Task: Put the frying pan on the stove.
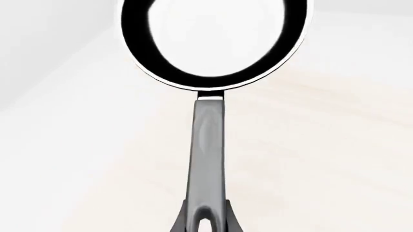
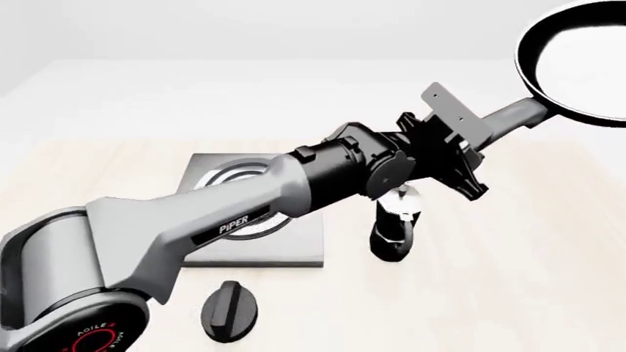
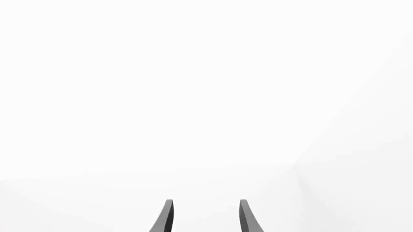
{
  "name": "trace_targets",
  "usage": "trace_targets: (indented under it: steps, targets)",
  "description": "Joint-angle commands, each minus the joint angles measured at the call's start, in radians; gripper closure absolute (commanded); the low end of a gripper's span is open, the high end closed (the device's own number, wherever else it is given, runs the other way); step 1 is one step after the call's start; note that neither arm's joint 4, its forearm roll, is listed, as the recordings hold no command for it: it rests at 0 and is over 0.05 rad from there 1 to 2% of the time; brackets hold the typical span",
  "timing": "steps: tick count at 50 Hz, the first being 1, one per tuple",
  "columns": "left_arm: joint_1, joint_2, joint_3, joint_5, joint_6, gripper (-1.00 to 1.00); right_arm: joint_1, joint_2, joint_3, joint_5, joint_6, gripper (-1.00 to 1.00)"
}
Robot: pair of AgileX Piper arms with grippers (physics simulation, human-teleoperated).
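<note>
The frying pan (image 2: pixel 579 60), black-rimmed with a glossy bright inside, hangs in the air at the upper right of the front view, high above the table. Its long dark grey handle (image 1: pixel 208 140) runs back into my left gripper (image 2: pixel 484 133), which is shut on the handle's end. In the left wrist view the pan (image 1: pixel 213 38) lies straight ahead of the gripper (image 1: pixel 206 223). The grey square stove (image 2: pixel 284 249) with its ring burner lies on the table to the left, partly hidden by my left arm. My right gripper (image 3: pixel 205 217) stands open over blank white, holding nothing.
A black-and-silver moka pot (image 2: pixel 396 233) stands just right of the stove, below my left wrist. A small black oval knob (image 2: pixel 232 310) lies in front of the stove near the table's front edge. The right arm does not show in the front view.
</note>
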Motion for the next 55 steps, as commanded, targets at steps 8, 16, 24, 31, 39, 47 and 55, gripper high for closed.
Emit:
trace_targets:
  steps: [8, 16, 24, 31, 39, 47, 55]
  targets:
    - [0.079, -0.117, 0.104, -0.080, 0.021, 1.00, -0.004, 0.000, 0.018, -0.008, 0.000, -1.00]
    - [0.110, -0.169, 0.180, -0.111, 0.025, 1.00, -0.008, 0.000, 0.033, -0.018, 0.004, -1.00]
    - [0.130, -0.224, 0.252, -0.144, 0.024, 1.00, -0.006, 0.000, 0.049, -0.030, 0.004, -1.00]
    - [0.157, -0.252, 0.308, -0.172, 0.018, 1.00, -0.013, 0.000, 0.060, -0.041, 0.009, -1.00]
    - [0.200, -0.300, 0.389, -0.206, 0.006, 1.00, -0.020, 0.000, 0.073, -0.051, 0.014, -1.00]
    - [0.230, -0.349, 0.477, -0.249, 0.002, 1.00, -0.017, 0.000, 0.065, -0.044, 0.012, -1.00]
    - [0.259, -0.394, 0.561, -0.288, -0.001, 1.00, -0.018, 0.000, 0.068, -0.047, 0.013, -1.00]
